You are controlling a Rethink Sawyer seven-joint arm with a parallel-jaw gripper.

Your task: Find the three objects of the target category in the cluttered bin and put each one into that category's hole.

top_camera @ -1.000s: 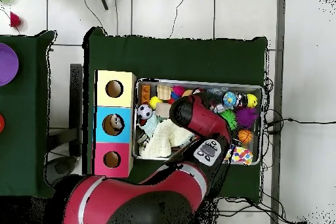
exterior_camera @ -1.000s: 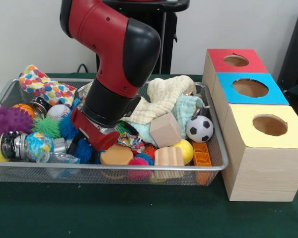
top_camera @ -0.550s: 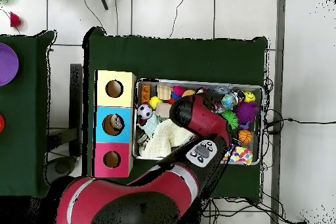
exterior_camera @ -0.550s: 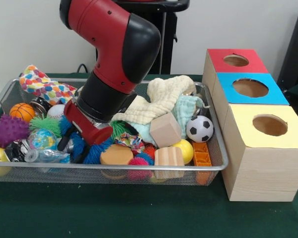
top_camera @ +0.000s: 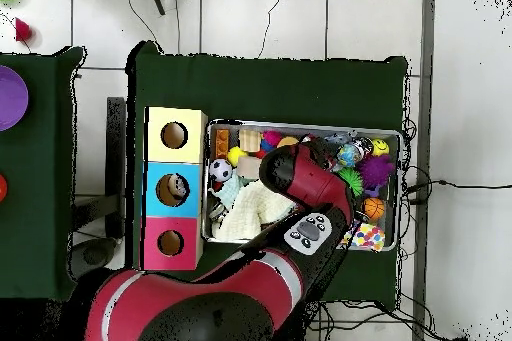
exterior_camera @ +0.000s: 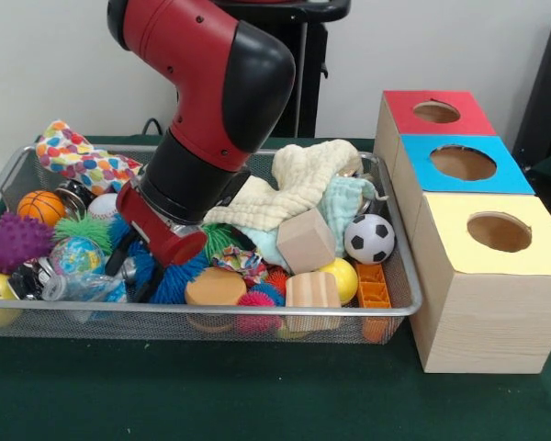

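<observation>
We see the red arm [top_camera: 300, 182] reaching over the wire bin [top_camera: 304, 126], hiding its middle; a soccer ball [top_camera: 220, 170] lies beside the three-holed box [top_camera: 175, 188].

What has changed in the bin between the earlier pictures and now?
The gripper swept toward the left end of the bin in the front view, pushing toys aside: the purple spiky ball and the globe ball shifted, uncovering the basketball. Nothing was visibly grasped. The cloths, wooden cube, soccer ball and boxes stayed put.

Purple dish [top_camera: 10, 97], maybe a bowl, on side table [top_camera: 40, 177]
</observation>
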